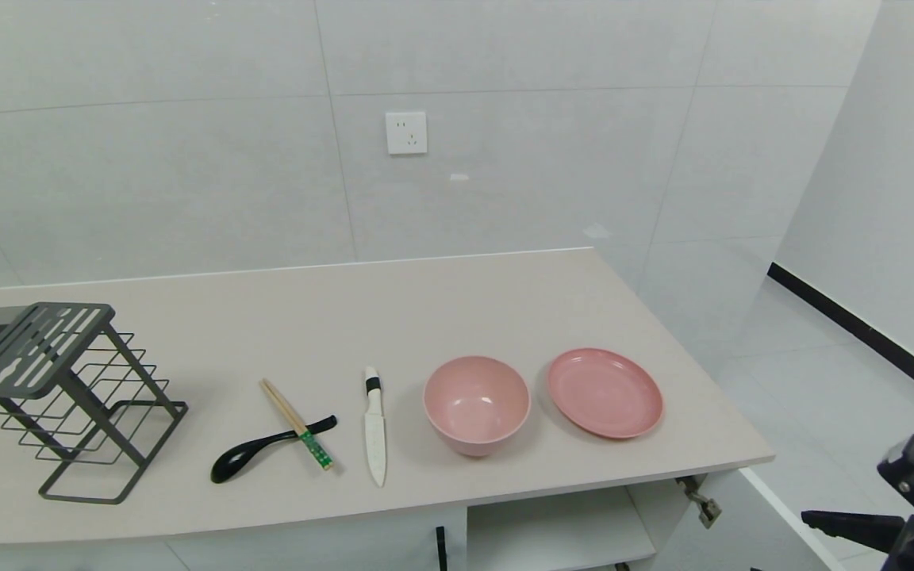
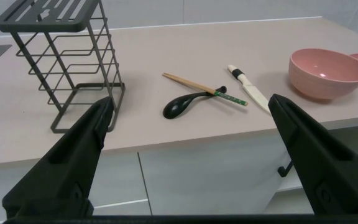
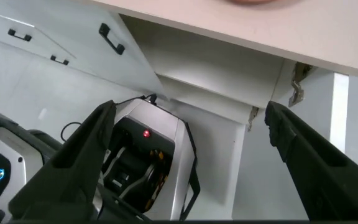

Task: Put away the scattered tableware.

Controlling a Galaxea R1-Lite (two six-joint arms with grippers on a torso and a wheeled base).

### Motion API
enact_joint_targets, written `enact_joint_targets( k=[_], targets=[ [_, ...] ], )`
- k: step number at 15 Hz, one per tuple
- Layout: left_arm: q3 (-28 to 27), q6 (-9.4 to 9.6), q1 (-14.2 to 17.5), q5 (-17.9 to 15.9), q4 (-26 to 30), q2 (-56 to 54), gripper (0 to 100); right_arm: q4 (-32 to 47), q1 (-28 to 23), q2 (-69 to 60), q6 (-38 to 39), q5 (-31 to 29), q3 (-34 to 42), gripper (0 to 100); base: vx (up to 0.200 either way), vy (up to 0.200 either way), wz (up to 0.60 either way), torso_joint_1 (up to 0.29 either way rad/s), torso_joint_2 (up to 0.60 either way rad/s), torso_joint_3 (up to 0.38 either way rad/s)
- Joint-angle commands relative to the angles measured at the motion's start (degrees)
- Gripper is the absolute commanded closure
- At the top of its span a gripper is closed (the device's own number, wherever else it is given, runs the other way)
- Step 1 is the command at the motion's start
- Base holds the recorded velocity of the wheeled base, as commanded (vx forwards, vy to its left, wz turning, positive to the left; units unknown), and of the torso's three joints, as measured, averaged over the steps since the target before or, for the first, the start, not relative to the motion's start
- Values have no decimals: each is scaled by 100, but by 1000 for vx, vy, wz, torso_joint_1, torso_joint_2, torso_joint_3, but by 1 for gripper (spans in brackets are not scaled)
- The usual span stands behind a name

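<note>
Starting with the wooden chopsticks (image 1: 296,424) looks wisest: pinch mid-length and lift them clear of the glossy black spoon (image 1: 266,448) they cross. Left tool (image 2: 191,109): spread, empty, low before the desk (image 1: 425,317), spoon and chopsticks straight ahead. Dark wire rack (image 1: 68,388), slotted top, to its left. White knife (image 1: 375,428), smooth round pink bowl (image 1: 477,404) and plate (image 1: 604,392) to its right. Right tool (image 3: 190,111): spread, empty, below the desk edge.

No readable print; green-end marks on the chopsticks (image 1: 289,414) too small.
</note>
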Motion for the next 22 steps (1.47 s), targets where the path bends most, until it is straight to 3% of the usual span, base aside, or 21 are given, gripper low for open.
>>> enact_joint_targets(
  k=[1, 8, 22],
  targets=[
    [0, 4, 0, 1, -1, 7, 0, -16, -93, 292, -21, 8, -11, 0, 0, 0, 0, 0, 0, 0],
    [0, -4, 0, 1, -1, 7, 0, -1642, -445, 1944, -21, 34, 121, 0, 0, 0, 0, 0, 0, 0],
    [0, -4, 0, 36, 7, 7, 0, -2899, -691, 4528, -302, 17, -1277, 0, 0, 0, 0, 0, 0, 0]
  ],
)
